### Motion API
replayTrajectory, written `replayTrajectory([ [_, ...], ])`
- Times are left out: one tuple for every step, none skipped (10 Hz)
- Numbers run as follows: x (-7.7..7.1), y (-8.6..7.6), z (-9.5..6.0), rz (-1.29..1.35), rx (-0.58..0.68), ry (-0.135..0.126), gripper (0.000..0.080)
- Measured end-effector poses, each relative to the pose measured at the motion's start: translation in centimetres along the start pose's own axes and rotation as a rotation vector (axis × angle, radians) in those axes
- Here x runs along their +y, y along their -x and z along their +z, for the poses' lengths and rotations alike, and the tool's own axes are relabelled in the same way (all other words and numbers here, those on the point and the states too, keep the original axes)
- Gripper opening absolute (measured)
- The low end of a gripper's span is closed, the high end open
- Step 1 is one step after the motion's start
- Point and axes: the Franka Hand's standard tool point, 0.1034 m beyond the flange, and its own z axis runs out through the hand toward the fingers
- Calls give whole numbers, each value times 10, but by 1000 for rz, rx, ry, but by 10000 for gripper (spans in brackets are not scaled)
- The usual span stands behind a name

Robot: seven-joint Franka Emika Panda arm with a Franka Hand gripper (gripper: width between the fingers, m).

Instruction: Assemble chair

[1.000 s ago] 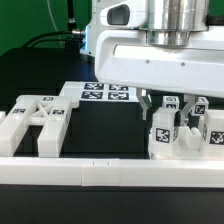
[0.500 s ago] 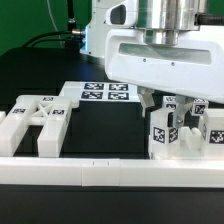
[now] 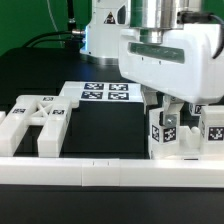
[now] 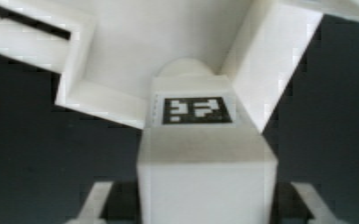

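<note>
Each printed label is a square black-and-white tag [image 4: 197,108] with a blocky pattern rather than words. One sits on the face of the square post [image 4: 202,160] that stands between the gripper's fingers [image 4: 101,202]. More tags of the same kind cover the marker board [image 3: 105,93], which lies flat behind the gripper [image 3: 172,108] and off to the exterior view's left of it.

The surface is a black table [image 3: 110,125]. A long white border rail [image 3: 100,170] runs across it in front of the gripper, on the camera's side. Past the table the backdrop is green, with a black cable [image 3: 45,40] looping far to the exterior view's left of the gripper.

The arm [image 3: 165,45] comes straight down from above, with its broad white wrist block level and the fingers pointing at the table. The gripper is closed on the square post [image 3: 165,135], one finger on each side, and the post stands upright directly below it. A second post [image 3: 213,130] stands just beside the gripper on the exterior view's right. A frame piece [image 3: 35,120] lies well apart on the exterior view's left. In the wrist view a broader white part [image 4: 282,50] lies beyond the held post; whether the two touch cannot be told.
</note>
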Motion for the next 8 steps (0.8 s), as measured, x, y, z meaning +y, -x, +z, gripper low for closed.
replayTrajectory([
  [1,0,0,85,-10,4,288],
  [1,0,0,186,-20,8,288],
  [1,0,-1,243,-28,11,288],
  [2,1,-1,322,-31,19,288],
  [3,4,0,376,-36,41,288],
  [6,4,1,457,-34,58,288],
  [9,2,1,499,-31,74,288],
  [10,1,2,510,-30,77,288],
])
